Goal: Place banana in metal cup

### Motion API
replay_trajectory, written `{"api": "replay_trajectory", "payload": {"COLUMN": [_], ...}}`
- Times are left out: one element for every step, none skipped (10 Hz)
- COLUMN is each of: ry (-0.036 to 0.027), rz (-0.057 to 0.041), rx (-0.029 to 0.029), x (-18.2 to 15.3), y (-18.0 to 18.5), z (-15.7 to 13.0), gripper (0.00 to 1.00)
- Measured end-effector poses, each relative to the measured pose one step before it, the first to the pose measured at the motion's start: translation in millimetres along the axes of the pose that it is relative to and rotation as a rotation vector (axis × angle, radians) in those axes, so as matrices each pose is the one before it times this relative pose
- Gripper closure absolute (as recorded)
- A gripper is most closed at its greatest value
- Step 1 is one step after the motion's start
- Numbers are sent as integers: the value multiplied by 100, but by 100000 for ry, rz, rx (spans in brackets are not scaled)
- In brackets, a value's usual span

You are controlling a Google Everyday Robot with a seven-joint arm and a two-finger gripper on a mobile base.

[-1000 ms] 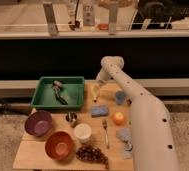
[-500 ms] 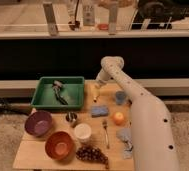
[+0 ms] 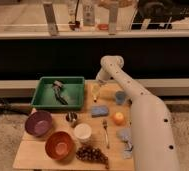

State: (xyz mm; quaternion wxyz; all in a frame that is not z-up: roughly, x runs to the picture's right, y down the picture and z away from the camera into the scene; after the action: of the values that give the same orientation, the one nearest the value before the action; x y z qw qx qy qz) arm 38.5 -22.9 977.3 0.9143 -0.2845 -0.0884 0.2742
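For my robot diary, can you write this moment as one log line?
gripper: at banana, far side of table | metal cup: apart, banana not in it

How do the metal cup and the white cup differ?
The metal cup is shiny silver with a dark inside; the white cup is white, pale inside. The metal cup looks smaller and stands nearer the green tray than the white cup. Both stand upright. The gripper hangs above the table's far edge, away from both.
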Motion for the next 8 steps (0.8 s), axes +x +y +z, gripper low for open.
{"api": "replay_trajectory", "payload": {"ry": [193, 265, 24, -105, -126, 88, -53, -102], "rz": [432, -328, -261, 608, 861, 548, 272, 128], "rx": [93, 106, 131, -618, -221, -153, -161, -23], "x": [129, -154, -325, -69, 314, 299, 0, -139], "y": [-27, 191, 137, 41, -120, -52, 66, 39], "z": [135, 79, -246, -163, 206, 449, 397, 63], "gripper": [20, 20, 20, 20, 20, 20, 20, 20]}}
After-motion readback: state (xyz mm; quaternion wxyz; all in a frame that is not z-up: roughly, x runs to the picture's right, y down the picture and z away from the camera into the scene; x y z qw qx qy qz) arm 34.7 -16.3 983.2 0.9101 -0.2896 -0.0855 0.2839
